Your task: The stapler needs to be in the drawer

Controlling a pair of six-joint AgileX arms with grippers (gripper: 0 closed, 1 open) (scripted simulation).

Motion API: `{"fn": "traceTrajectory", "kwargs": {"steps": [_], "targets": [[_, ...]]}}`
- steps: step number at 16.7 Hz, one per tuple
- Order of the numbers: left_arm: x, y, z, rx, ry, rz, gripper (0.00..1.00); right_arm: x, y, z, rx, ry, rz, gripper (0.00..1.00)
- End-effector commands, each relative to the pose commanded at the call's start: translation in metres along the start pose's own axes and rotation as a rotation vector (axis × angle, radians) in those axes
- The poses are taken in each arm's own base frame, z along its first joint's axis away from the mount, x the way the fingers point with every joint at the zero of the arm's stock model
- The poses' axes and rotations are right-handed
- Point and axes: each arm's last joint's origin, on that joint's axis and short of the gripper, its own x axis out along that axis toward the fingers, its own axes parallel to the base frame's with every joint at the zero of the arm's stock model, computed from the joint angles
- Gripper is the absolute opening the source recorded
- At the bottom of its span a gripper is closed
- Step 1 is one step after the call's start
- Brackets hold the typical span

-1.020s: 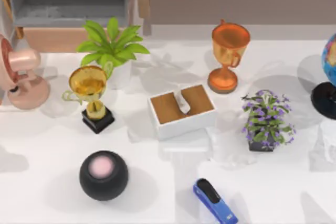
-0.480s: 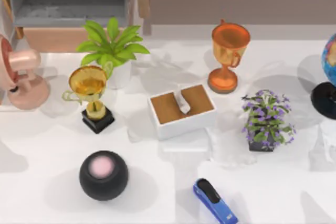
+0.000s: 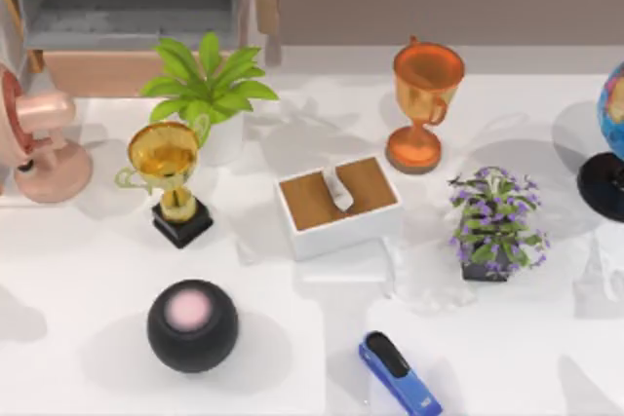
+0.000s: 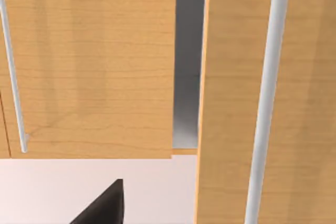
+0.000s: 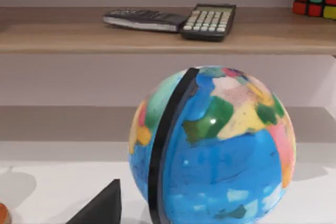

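Top view first: the stapler (image 3: 399, 373) lies flat on the white table (image 3: 78, 270) near the front edge, right of centre, angled with its black top arm uppermost. It is apart from the black ball (image 3: 192, 325) to its left and the white tissue box (image 3: 338, 206) behind it. The drawer (image 3: 125, 9) stands pulled open at the back left, grey floor bare, pale tan front facing the table. Nothing touches the stapler.

Left wrist view: tan wooden cabinet panels (image 4: 94, 61) with slim silver handles (image 4: 262, 98) fill the background; a dark fingertip (image 4: 105, 208) of the left gripper juts in, and I cannot tell how far it is open.

Right wrist view: a globe (image 5: 212, 145) sits close, a calculator (image 5: 208, 22) on the shelf (image 5: 63, 38) behind; one dark fingertip (image 5: 102, 208) shows, opening unclear.
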Motion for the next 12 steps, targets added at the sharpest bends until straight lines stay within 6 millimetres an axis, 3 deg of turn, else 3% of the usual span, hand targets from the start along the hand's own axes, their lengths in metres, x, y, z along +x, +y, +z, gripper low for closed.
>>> {"fn": "traceTrajectory", "kwargs": {"steps": [5,9,12], "targets": [[0.002,0.002,0.000,-0.009,-0.005,0.005,1.00,0.000,0.000,0.000,0.000,0.000,0.000,1.00],[0.009,0.032,0.003,-0.103,-0.023,0.061,1.00,0.000,0.000,0.000,0.000,0.000,0.000,1.00],[0.012,0.060,0.012,-0.267,-0.031,0.088,1.00,0.000,0.000,0.000,0.000,0.000,0.000,1.00]]}}
